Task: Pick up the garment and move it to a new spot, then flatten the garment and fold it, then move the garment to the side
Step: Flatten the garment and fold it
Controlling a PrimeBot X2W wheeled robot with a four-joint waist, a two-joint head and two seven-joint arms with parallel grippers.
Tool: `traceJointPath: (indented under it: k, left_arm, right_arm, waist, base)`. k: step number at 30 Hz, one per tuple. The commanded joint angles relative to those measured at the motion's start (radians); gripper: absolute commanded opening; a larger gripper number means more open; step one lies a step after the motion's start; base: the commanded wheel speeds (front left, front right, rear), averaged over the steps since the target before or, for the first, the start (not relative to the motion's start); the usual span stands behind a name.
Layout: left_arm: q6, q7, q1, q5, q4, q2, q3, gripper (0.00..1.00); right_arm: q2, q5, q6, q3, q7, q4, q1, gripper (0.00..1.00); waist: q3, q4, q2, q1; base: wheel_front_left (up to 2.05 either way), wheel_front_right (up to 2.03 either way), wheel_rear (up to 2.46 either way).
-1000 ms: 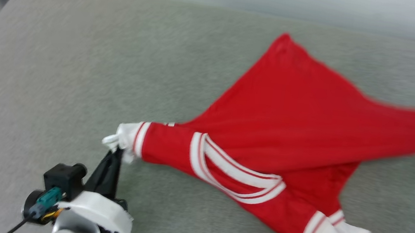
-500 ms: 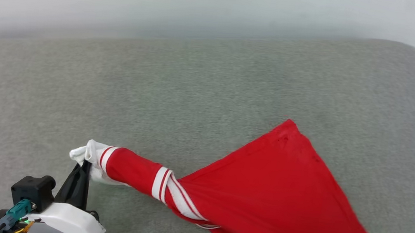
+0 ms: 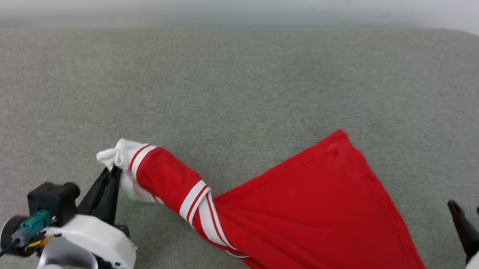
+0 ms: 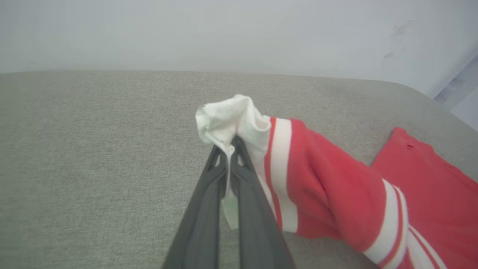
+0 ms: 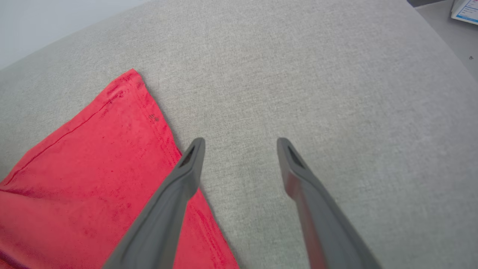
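I judge the red jersey T-shirt with white, stripe-trimmed sleeves (image 3: 325, 216) to be soft, light and limp. It will sag and twist, so cuffs and hem corners are the best holds. My left end effector (image 3: 116, 169) is clamped on the white sleeve cuff (image 4: 224, 119), raised, and the body trails to its right across the grey fabric surface (image 3: 245, 85). My right end effector (image 5: 241, 144) hovers spread and empty, with the red hem edge under its left finger.
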Motion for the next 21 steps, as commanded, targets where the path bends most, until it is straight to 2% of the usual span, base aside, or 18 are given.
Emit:
traceJointPath:
  k: [1, 5, 10, 17, 21]
  left_arm:
    - [-0.004, -0.003, -0.040, 0.014, -0.011, -0.007, -0.008, 0.00]
    - [-0.016, -0.007, -0.094, 0.034, -0.023, -0.018, -0.029, 0.00]
    - [-0.033, -0.020, -0.146, 0.051, -0.019, -0.035, -0.052, 0.00]
    - [-0.052, -0.040, -0.198, 0.057, 0.002, -0.058, -0.074, 0.00]
    - [-0.060, -0.050, -0.218, 0.058, 0.012, -0.071, -0.083, 0.00]
  right_arm:
    - [-0.017, 0.014, -0.001, 0.030, -0.043, 0.019, -0.062, 1.00]
    - [-0.069, 0.038, -0.001, 0.112, -0.032, 0.052, -0.170, 1.00]
    - [-0.121, 0.048, -0.001, 0.250, 0.083, 0.077, -0.308, 1.00]
    - [-0.136, 0.045, -0.001, 0.362, 0.285, 0.152, -0.477, 1.00]
    - [-0.128, 0.040, -0.001, 0.384, 0.338, 0.211, -0.517, 1.00]
  waist:
    - [0.048, 0.038, -0.0001, 0.0001]
    - [0.116, 0.086, -0.0001, 0.0001]
    - [0.182, 0.134, -0.0001, 0.0001]
    - [0.243, 0.190, -0.0001, 0.0001]
    - [0.259, 0.209, -0.0001, 0.0001]
  base:
    - [0.00, 0.00, 0.00]
    - [0.00, 0.00, 0.00]
    - [0.00, 0.00, 0.00]
    - [0.00, 0.00, 0.00]
    - [0.00, 0.00, 0.00]
